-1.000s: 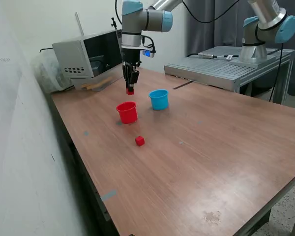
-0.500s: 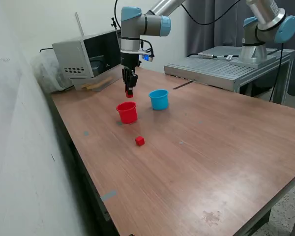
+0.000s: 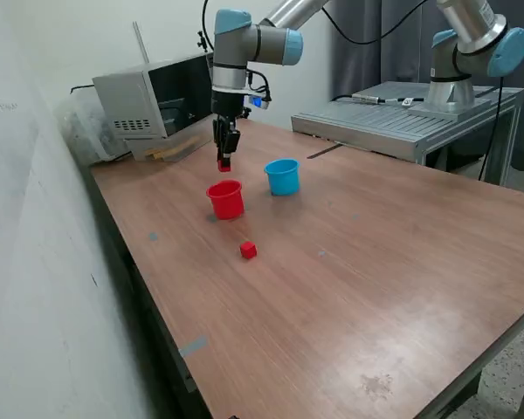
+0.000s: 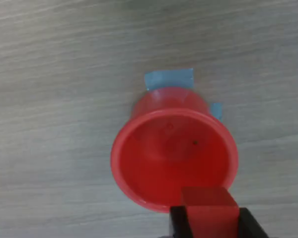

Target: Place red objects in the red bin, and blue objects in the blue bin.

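My gripper (image 3: 224,162) is shut on a small red cube (image 3: 224,164) and holds it in the air above the red cup (image 3: 226,199). In the wrist view the held cube (image 4: 209,212) sits between the black fingers (image 4: 179,223), over the near rim of the red cup (image 4: 164,158), which looks empty inside. A second red cube (image 3: 248,250) lies on the table in front of the red cup. The light blue cup (image 3: 282,176) stands to the exterior view's right of the red cup. No dark blue cubes show.
A grey microwave-like box (image 3: 153,100) stands at the table's back. A metal platform (image 3: 402,118) carries a second robot arm (image 3: 467,52) at the exterior view's right. Blue tape patches (image 4: 169,78) lie under the red cup. The wooden table (image 3: 375,262) extends forward.
The gripper with the red cube has shifted slightly toward the exterior view's left and back, staying above the red cup. Nothing else moved.
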